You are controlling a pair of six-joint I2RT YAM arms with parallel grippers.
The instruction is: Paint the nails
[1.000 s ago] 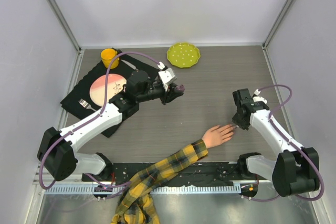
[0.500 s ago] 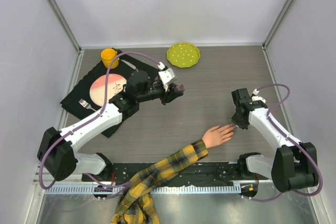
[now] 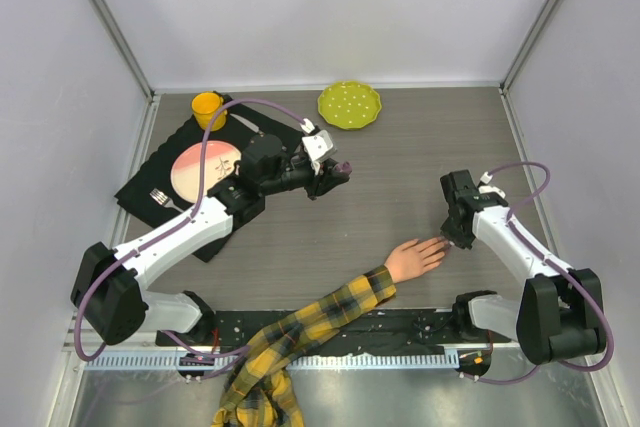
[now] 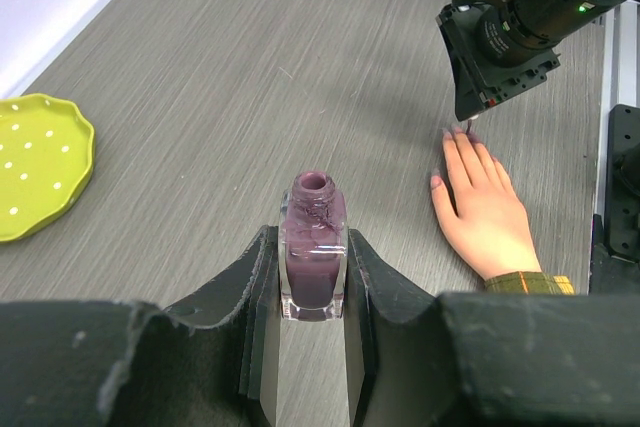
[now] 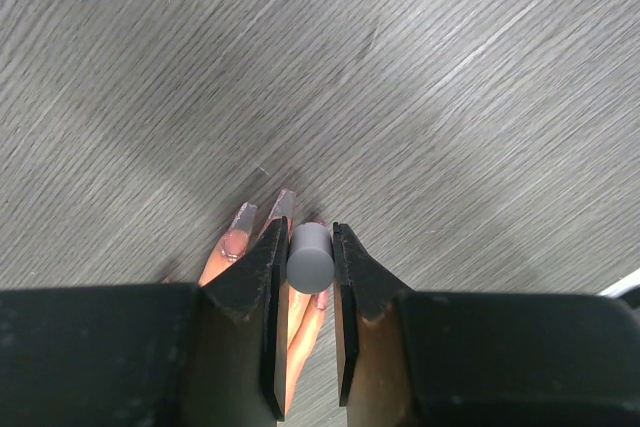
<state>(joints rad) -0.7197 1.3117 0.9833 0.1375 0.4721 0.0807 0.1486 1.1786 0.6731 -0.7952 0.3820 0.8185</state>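
Two robot arms reach over a grey wood-grain surface (image 3: 400, 167) walled on three sides. A wide bare stretch lies between the left hand (image 3: 337, 173) and the right hand (image 3: 458, 237). More open room lies beyond the right hand, up to the back wall. The side wall stands close on that hand's outer side.

The left arm stretches forward and inward, its wrist level. Its hand is clamped on an open polish bottle (image 4: 313, 257) of purple lacquer, held upright with both fingers against the glass sides. Beyond this hand sits a green dotted dish (image 3: 350, 104). Behind it, toward the left wall, a black mat (image 3: 150, 182) carries a pink plate (image 3: 203, 169), a fork (image 3: 160, 197) and a yellow cup (image 3: 207, 107).

The right arm bends at the elbow, its hand pointing steeply down. That hand grips a grey round cap (image 5: 310, 257) between its fingers. Directly under it lie the nails (image 5: 240, 229) of the mannequin hand (image 3: 415, 257), palm down on the surface. Several nails show a purple tint. The plaid sleeve (image 3: 320, 322) trails from there back toward the near edge, between the two arm bases.
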